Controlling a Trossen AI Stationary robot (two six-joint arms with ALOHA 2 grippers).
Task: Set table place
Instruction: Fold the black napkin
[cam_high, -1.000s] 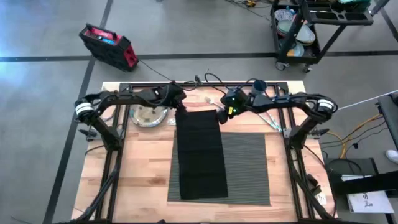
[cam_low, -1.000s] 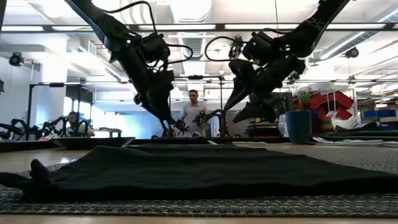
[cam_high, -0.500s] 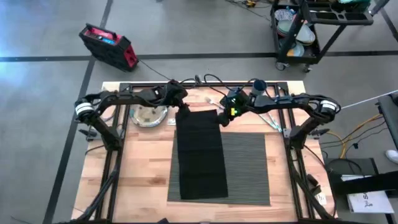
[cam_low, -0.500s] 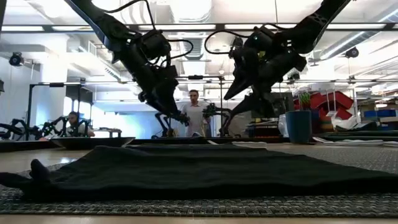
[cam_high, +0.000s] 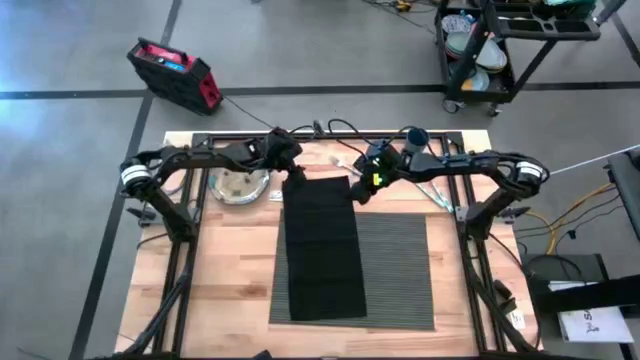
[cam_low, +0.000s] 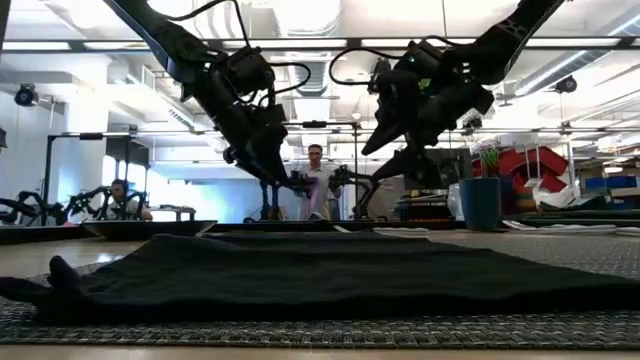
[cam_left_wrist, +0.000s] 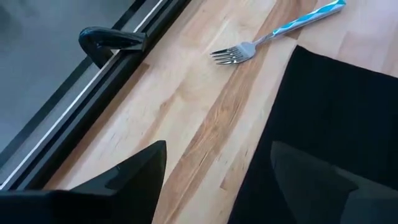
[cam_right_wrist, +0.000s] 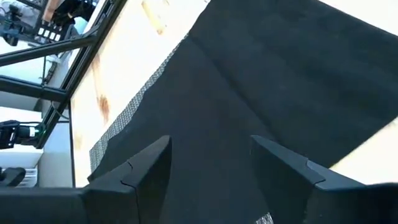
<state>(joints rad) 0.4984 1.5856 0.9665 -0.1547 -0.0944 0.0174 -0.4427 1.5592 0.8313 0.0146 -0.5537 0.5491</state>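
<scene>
Since a second ago both grippers have stayed nearly still, clear of the black napkin (cam_high: 320, 245), which lies flat along the left part of the placemat (cam_high: 395, 268) on the table (cam_high: 225, 265). The left gripper (cam_high: 294, 175) and right gripper (cam_high: 356, 186) hang empty, fingers spread, above its far corners. The placemat's right part lies bare.
</scene>
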